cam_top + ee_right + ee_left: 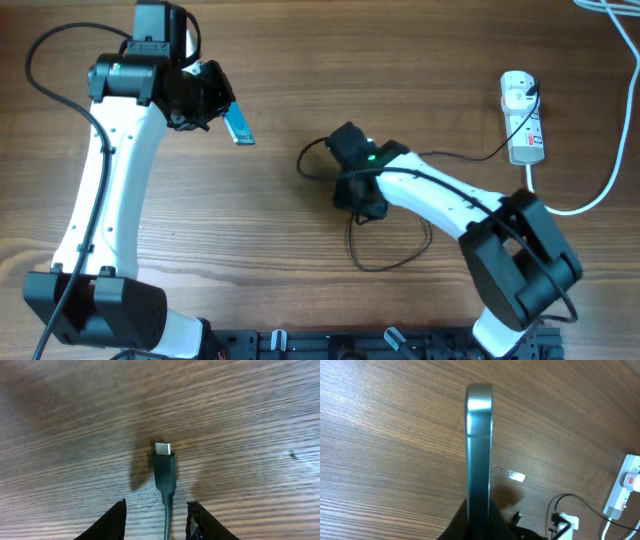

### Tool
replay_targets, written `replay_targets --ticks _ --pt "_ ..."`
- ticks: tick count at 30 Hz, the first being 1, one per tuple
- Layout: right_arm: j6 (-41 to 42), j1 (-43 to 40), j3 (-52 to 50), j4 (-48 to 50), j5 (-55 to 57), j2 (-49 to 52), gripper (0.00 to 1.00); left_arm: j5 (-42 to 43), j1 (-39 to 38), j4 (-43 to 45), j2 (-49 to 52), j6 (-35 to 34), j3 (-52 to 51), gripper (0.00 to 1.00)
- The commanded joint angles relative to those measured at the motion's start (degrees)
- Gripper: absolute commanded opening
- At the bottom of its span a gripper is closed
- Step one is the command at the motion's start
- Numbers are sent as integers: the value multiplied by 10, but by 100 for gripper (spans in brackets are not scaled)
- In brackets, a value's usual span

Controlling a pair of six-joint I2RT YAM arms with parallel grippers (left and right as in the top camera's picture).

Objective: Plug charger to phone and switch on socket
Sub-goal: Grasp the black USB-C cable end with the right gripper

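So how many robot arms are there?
2. The left arm is on the left, holding the phone; the right arm reaches to the middle, over the charger.

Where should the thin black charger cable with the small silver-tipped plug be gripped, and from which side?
Grip the black plug housing just behind its silver metal tip, coming from the cable end with one finger on each long side. The plug lies straight, tip pointing away from the right gripper, whose open fingers flank the cable; this leaves the tip free for insertion.
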Motion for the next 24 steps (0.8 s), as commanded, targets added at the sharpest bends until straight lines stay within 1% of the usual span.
replay_targets --ticks 1,4,7,9,12,13,16,18,21,24 --pt "4 0 -4 3 32 30 39 7 3 7 3 5 -1 4" --pt "2 1 -4 4 35 44 39 7 3 11 3 5 -1 4" --pt "3 1 -4 2 31 50 36 7 3 13 3 5 -1 4" --pt "2 1 -4 -6 20 54 36 7 3 13 3 5 -1 4" --pt "2 1 -4 -12 22 54 26 7 3 13 3 5 -1 4" --pt "3 1 -4 -14 22 54 25 7 3 12 3 5 -1 4" --pt "-14 1 -4 -19 22 54 29 7 3 13 3 5 -1 4" --pt "-27 1 -4 -18 20 54 29 7 3 13 3 5 -1 4" --pt "-27 0 -4 -16 20 54 24 7 3 12 3 5 -1 4" --pt "-27 0 -4 -18 28 55 23 7 3 13 3 5 -1 4"
